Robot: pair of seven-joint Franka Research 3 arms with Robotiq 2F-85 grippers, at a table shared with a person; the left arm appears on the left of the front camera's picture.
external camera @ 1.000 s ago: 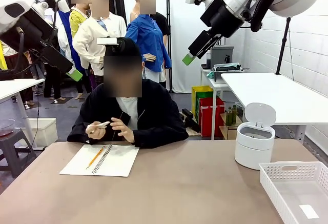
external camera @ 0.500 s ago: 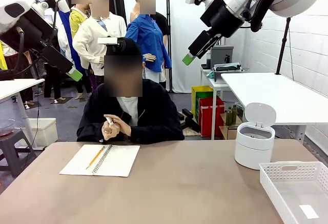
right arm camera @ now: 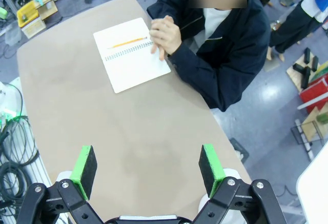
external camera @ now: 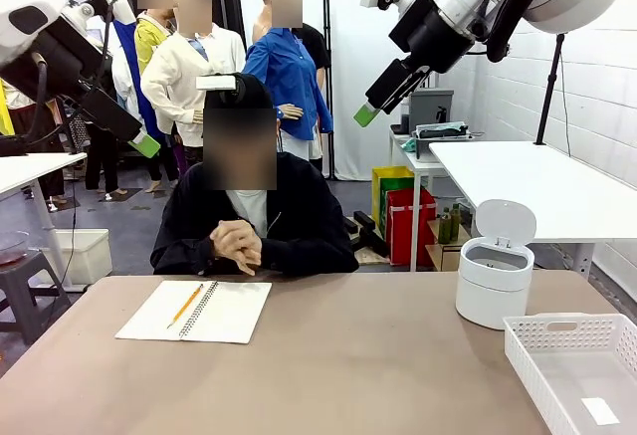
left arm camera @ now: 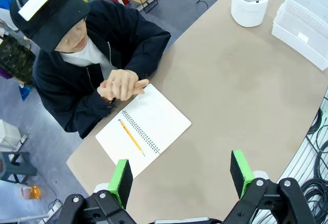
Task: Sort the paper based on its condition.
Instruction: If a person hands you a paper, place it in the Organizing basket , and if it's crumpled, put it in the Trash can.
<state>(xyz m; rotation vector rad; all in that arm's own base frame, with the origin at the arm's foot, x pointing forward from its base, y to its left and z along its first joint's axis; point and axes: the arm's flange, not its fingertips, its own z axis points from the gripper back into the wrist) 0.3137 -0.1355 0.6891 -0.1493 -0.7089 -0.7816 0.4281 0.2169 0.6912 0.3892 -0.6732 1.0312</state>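
The paper is hidden; the person's hands (external camera: 236, 245) are pressed together at the table's far edge, above a white spiral notebook (external camera: 196, 311). The same clasped hands (left arm camera: 123, 84) appear in the left wrist view, and in the right wrist view the hands (right arm camera: 164, 35) rest by the notebook's corner. My left gripper (external camera: 142, 140) hangs high at the left, open, with nothing between its fingers (left arm camera: 121, 181). High at the right, my right gripper (external camera: 369, 109) is also open and holds nothing; its green pads (right arm camera: 84, 170) stand wide apart over the table.
A yellow pencil (external camera: 185, 306) lies on the notebook. A round white bin (external camera: 494, 286) with its lid up stands at the right. A white slotted tray (external camera: 537, 340) sits at the front right corner with a small white slip (external camera: 600, 410) inside.
The person held a small white piece between the fingers a second ago and has closed both hands around it. Neither arm has moved.
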